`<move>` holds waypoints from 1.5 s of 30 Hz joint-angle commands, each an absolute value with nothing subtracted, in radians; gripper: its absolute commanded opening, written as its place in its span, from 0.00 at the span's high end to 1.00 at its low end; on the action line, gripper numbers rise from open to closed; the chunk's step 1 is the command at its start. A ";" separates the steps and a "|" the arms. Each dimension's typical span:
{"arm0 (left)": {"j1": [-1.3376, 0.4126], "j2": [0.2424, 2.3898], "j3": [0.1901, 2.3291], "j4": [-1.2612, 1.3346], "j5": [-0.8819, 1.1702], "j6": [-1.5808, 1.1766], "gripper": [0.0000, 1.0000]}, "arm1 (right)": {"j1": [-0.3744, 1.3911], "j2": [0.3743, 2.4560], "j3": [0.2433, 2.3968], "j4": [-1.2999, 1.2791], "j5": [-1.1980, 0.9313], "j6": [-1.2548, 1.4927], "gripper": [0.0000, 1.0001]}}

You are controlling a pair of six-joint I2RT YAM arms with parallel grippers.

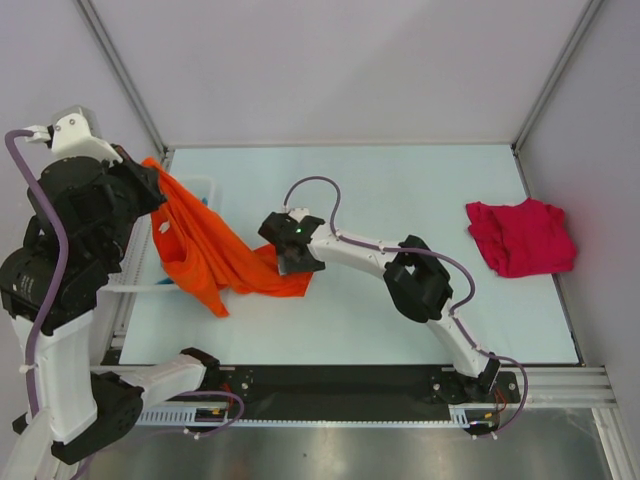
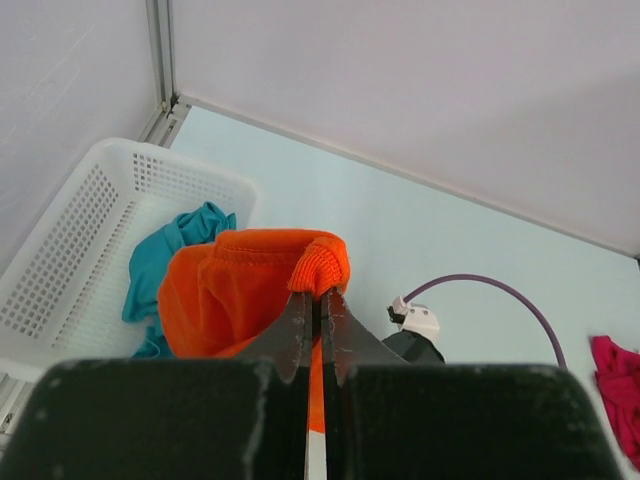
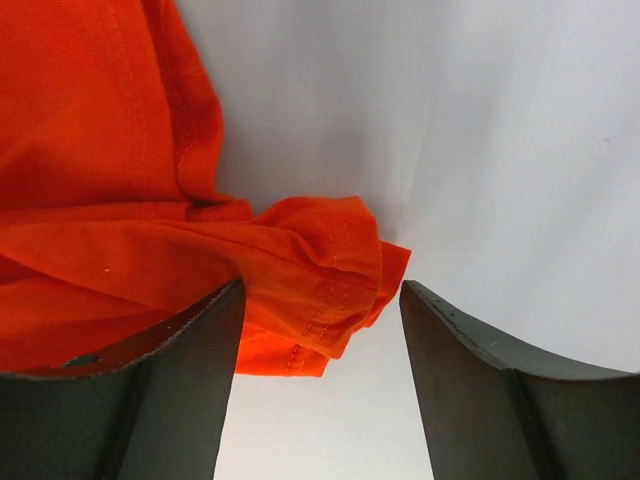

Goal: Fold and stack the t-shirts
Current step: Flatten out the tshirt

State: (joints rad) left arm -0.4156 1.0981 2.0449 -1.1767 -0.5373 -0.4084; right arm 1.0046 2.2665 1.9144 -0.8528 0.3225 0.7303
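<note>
- Jaws of the right gripper (image 3: 322,305) stand wide, straddling a bunched hem corner of the orange t-shirt (image 1: 205,255) on the table (image 1: 400,190). Nothing is clamped; it is likely placed to take a second hold.
- Left gripper (image 2: 318,298): closed on the shirt's ribbed edge, raised so the cloth hangs clear of the basket (image 2: 70,250).
- Teal t-shirt (image 2: 165,255): lies in the basket.
- Red t-shirt (image 1: 520,237): roughly folded at far right, well apart.

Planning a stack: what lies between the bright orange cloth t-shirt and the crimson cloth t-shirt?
In the top view, only the white-and-black right arm crosses it; otherwise bare pale table.
</note>
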 commanded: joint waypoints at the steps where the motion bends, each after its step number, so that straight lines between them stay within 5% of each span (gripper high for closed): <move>1: -0.407 1.080 2.026 -1.129 -0.525 -0.388 1.00 | 1.015 2.276 1.962 -0.831 0.307 0.719 0.32; 8: -0.407 1.072 2.013 -1.121 -0.526 -0.387 1.00 | 1.017 2.281 1.965 -0.824 0.295 0.718 0.32; 17: -0.405 1.063 1.985 -1.111 -0.529 -0.387 1.00 | 1.022 2.289 1.965 -0.802 0.265 0.709 0.50; 23: -0.405 1.062 1.977 -1.106 -0.528 -0.383 1.00 | 1.025 2.287 1.960 -0.793 0.250 0.699 0.78; 25: -0.405 1.058 1.961 -1.101 -0.522 -0.382 1.00 | 1.023 2.284 1.957 -0.795 0.258 0.698 0.99; 45: -0.341 1.089 1.864 -1.032 -0.420 -0.348 1.00 | 1.060 1.885 1.827 -0.874 0.783 0.704 1.00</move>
State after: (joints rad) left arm -0.3580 1.0821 1.8252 -1.0809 -0.4686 -0.3790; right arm 1.0622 2.0144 1.8252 -0.8238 0.5747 0.7055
